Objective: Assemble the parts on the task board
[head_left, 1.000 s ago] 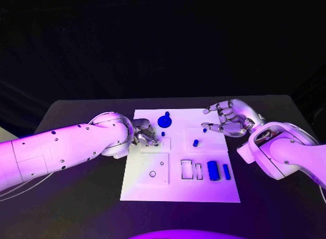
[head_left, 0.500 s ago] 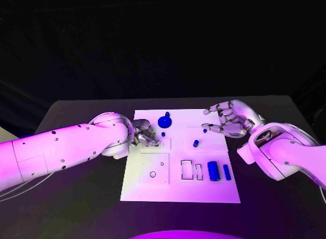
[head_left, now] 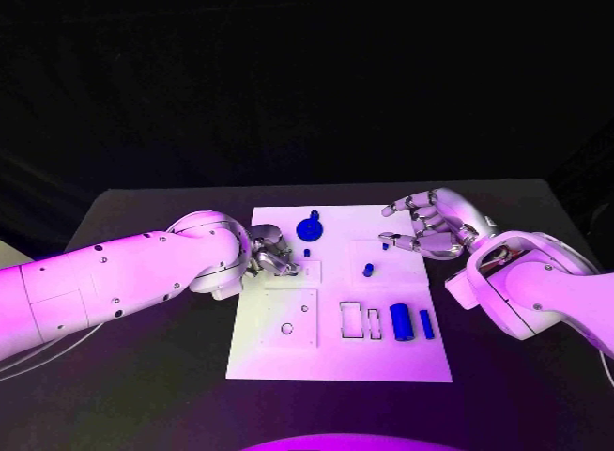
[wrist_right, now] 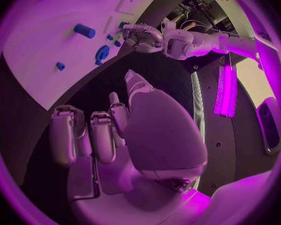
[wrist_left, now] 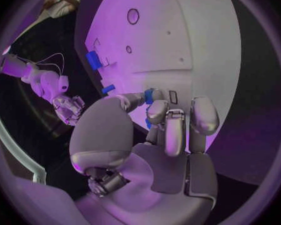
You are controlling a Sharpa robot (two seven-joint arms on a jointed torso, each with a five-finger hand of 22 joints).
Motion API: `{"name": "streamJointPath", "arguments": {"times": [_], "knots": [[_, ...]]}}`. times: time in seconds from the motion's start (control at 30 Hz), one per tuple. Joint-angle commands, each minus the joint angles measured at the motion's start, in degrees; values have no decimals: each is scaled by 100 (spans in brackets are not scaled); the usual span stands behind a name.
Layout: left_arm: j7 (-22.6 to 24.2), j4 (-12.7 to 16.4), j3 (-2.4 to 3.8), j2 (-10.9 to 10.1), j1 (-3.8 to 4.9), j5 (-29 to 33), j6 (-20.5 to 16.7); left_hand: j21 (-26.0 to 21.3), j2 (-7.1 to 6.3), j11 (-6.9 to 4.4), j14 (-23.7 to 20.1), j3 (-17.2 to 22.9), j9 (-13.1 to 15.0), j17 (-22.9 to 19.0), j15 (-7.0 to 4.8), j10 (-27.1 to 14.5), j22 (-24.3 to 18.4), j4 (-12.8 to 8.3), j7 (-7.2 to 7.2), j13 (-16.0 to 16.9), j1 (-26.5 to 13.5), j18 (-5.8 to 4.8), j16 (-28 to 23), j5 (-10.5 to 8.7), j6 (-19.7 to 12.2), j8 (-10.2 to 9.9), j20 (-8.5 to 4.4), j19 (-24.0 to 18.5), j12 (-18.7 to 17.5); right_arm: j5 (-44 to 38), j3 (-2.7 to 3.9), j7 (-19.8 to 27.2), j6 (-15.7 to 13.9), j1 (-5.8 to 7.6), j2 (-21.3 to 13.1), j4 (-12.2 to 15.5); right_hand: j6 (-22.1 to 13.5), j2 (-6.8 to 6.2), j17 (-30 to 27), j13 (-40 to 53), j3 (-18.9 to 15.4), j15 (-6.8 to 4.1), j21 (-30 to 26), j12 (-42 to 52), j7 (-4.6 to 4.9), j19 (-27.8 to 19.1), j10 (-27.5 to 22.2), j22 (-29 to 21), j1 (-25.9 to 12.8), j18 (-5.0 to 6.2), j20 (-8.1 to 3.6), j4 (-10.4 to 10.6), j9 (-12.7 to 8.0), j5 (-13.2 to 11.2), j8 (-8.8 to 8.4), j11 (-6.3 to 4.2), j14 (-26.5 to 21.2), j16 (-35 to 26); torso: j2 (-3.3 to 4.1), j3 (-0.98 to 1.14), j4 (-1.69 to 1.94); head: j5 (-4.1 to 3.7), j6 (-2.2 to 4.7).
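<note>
The white task board (head_left: 341, 352) lies mid-table. My left hand (head_left: 270, 254) is at its upper left edge, fingers curled, pinching a small blue part (wrist_left: 150, 94) between thumb and finger beside a small slot (wrist_left: 172, 96). Close by stands a blue peg (head_left: 307, 252). A round blue piece (head_left: 310, 227) sits at the board's far edge. My right hand (head_left: 423, 225) hovers over the far right corner, fingers loosely bent and apart, holding nothing. Below it are a small peg (head_left: 384, 247) and a short blue piece (head_left: 368, 270).
A blue cylinder (head_left: 401, 321) and a blue bar (head_left: 426, 323) lie at the board's right, next to two outlined rectangular slots (head_left: 352, 319). An oval hole (head_left: 287, 329) is at the near left. Black table (head_left: 145, 376) surrounds the board.
</note>
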Motion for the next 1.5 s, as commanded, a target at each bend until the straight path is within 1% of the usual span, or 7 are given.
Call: {"name": "streamJointPath", "arguments": {"times": [0.03, 0.13, 0.27, 0.53, 0.87, 1.17, 1.5], "knots": [[-16, 8, 13, 14, -2, 311, 299, 37, 16, 6, 471, 1342, 10, 1015, -51, 54, 2, -1316, -39, 8, -5, -64, 26, 19, 10, -23, 9, 35, 38, -16, 0, 24, 76, -10, 11, -6, 38, 26, 1012, 336, 35, -44, -13, 15, 6, 146, -9, 961, -23, 103, -24, 3, -6, 24, 29, -5, 465, -19, 0, 1, 9, -13, -8], [-36, -14, 31, 20, 15, 348, 401, 42, 10, 5, 474, 1352, 11, 1027, -51, 58, 12, -1330, -40, 12, -5, -67, 31, 21, 15, -26, 8, 42, 41, -16, 0, 24, 78, -17, 17, -12, 38, 26, 1012, 336, 35, -44, -13, 15, 6, 146, -9, 961, -23, 103, -24, 3, -6, 24, 29, -5, 465, -19, -4, 5, -1, -1, -17], [-86, -86, 47, 52, 60, 371, 571, 46, -4, 4, 477, 1365, 12, 1038, -52, 62, 18, -1351, -41, 16, -8, -68, 36, 28, 25, -32, 7, 45, 43, -16, 0, 22, 79, -23, 20, -17, 38, 26, 1012, 336, 35, -44, -13, 15, 6, 146, -9, 961, -23, 103, -24, 3, -6, 24, 29, -5, 465, -19, -6, 8, -1, 0, -28], [-127, -246, 55, 145, 132, 329, 721, 51, -14, 3, 480, 1375, 12, 1049, -53, 68, 27, -1368, -42, 23, -10, -70, 41, 36, 35, -37, 6, 50, 47, -16, 0, 18, 78, -26, 27, -19, 38, 26, 1012, 336, 35, -44, -13, 15, 6, 146, -9, 961, -23, 103, -24, 3, -6, 24, 29, -5, 465, -19, 0, 5, -4, 0, -32], [-141, -336, 58, 236, 165, 247, 704, 55, -19, 2, 481, 1380, 12, 1052, -53, 70, 35, -1375, -42, 23, -12, -72, 42, 41, 39, -40, 6, 54, 47, -16, -1, 21, 77, -31, 44, -27, 38, 26, 1012, 336, 35, -44, -13, 15, 6, 146, -9, 961, -23, 103, -24, 3, -6, 24, 29, -5, 465, -19, -2, 3, 8, -9, -54], [-280, -417, 61, 333, 184, 239, 1155, 58, -19, 3, 481, 1390, 12, 1053, -53, 71, 42, -1380, -42, 21, -17, -73, 43, 47, 46, -46, 5, 58, 45, -16, -1, 11, 96, -32, 57, -36, 38, 26, 1012, 336, 35, -44, -13, 15, 6, 146, -9, 961, -23, 103, -24, 3, -6, 24, 29, -5, 465, -19, -6, -3, 3, -5, -77], [-312, -470, 66, 361, 198, 298, 1274, 63, -22, 3, 483, 1398, 11, 1060, -52, 71, 51, -1390, -42, 22, -18, -75, 46, 52, 49, -51, 5, 63, 44, -16, -1, 13, 98, -34, 65, -48, 38, 26, 1012, 336, 35, -44, -13, 15, 6, 146, -9, 961, -23, 103, -24, 3, -6, 24, 29, -5, 465, -19, -7, -4, -1, -12, -79]]}}
